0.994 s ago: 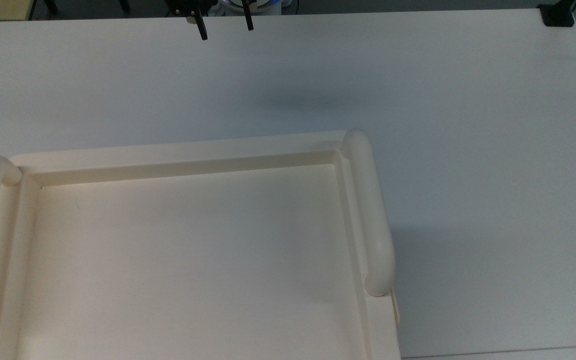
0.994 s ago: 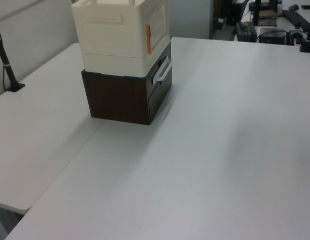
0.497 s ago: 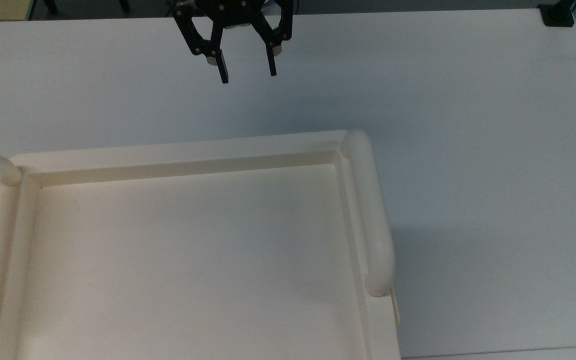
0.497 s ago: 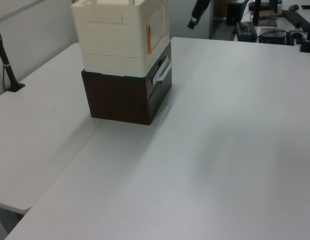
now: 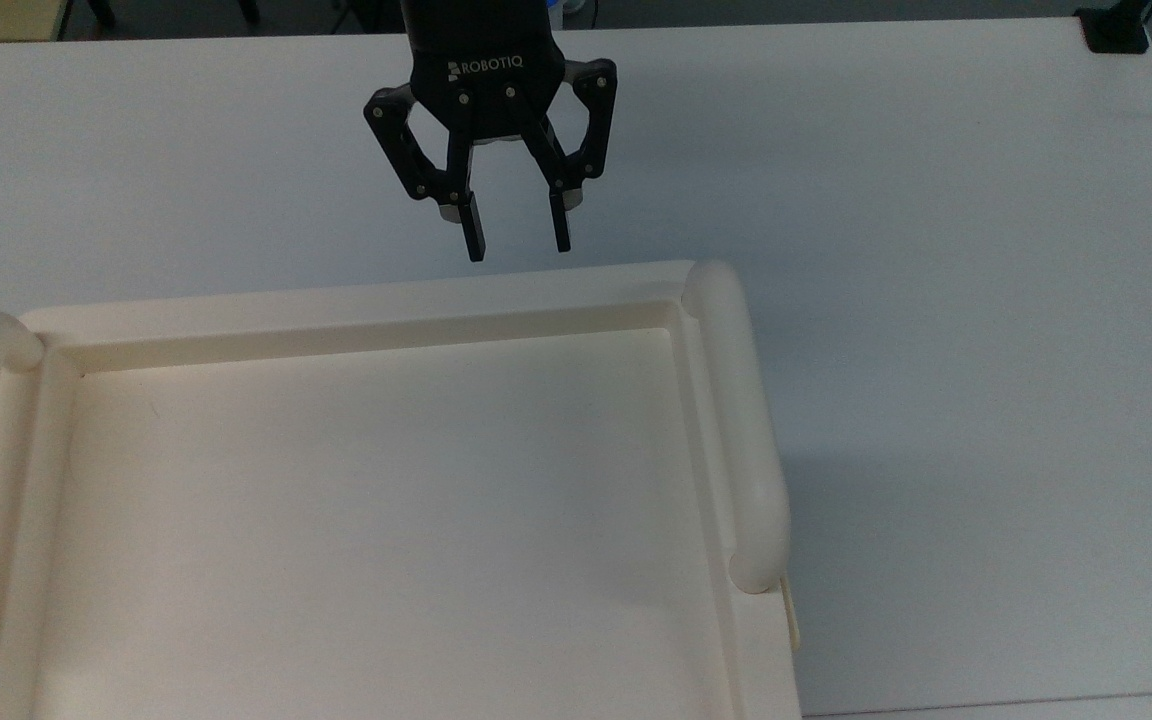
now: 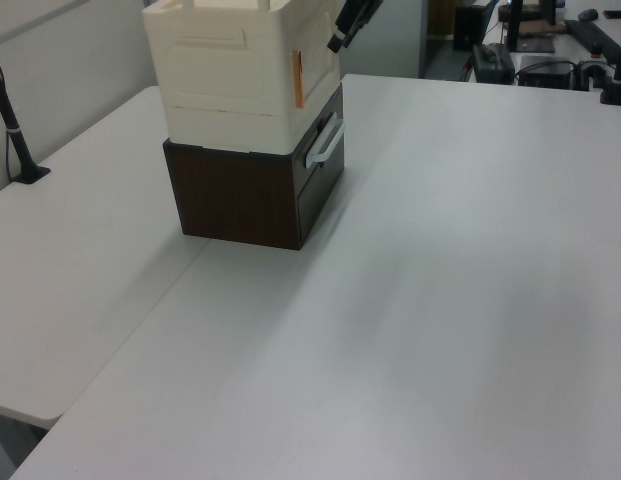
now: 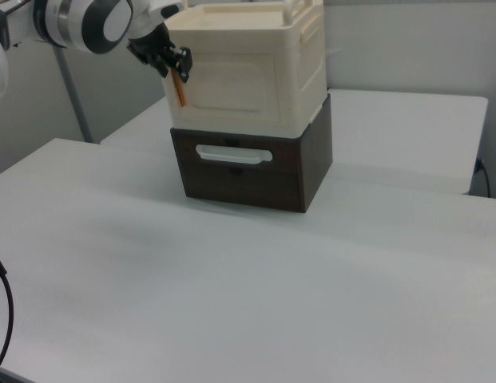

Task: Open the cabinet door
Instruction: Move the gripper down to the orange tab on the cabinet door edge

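Table top, white and bare, fills the near part of the right view. Behind it stands a dark brown drawer unit with a white bar handle across its front. On top of this unit sits the cream cabinet, about as wide as the unit.

The cabinet door is the front face of the cream cabinet, directly above the drawer handle. It lies flat against the body and looks closed. A thin orange strip runs along the door's edge at the right view's left; in the left view the same strip shows at the corner of the cabinet.

The gripper hangs at this same upper corner of the door, just beside the orange strip; I cannot tell if it touches. In the top view the black gripper has its two fingers clearly spread with nothing between them, and the tips are just outside the rim of the cabinet's recessed tray top. The two rounded side handles lie along the short edges of the tray. In the left view the gripper is in the air near the top of the door side.

Farther back in the right view, the white arm reaches in from the right view's upper left.
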Controlling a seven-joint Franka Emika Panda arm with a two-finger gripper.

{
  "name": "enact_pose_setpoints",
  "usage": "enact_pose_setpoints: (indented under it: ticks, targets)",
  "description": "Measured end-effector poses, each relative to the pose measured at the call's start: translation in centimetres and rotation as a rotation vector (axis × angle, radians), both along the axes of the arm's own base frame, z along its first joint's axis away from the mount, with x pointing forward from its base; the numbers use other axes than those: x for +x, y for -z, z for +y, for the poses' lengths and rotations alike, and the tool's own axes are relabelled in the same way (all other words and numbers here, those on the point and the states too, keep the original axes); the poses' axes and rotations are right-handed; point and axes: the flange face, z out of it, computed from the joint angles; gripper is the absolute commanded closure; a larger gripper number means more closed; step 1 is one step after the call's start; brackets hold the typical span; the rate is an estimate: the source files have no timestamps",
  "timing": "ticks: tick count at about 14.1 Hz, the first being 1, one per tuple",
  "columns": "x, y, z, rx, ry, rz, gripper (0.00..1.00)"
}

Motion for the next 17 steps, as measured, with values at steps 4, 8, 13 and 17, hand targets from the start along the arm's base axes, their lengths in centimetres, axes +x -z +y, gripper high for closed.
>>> enact_pose_setpoints:
  ticks: [4, 8, 13, 17]
  targets:
    - [0.9, -0.1, 0.9, 0.009, -0.002, -0.069, 0.56]
    - [1.0, -0.2, 1.5, 0.014, -0.009, -0.092, 0.6]
    - [1.0, 0.0, 2.1, 0.018, -0.018, -0.091, 0.6]
    - [1.5, 0.5, 2.7, 0.024, -0.023, -0.117, 0.59]
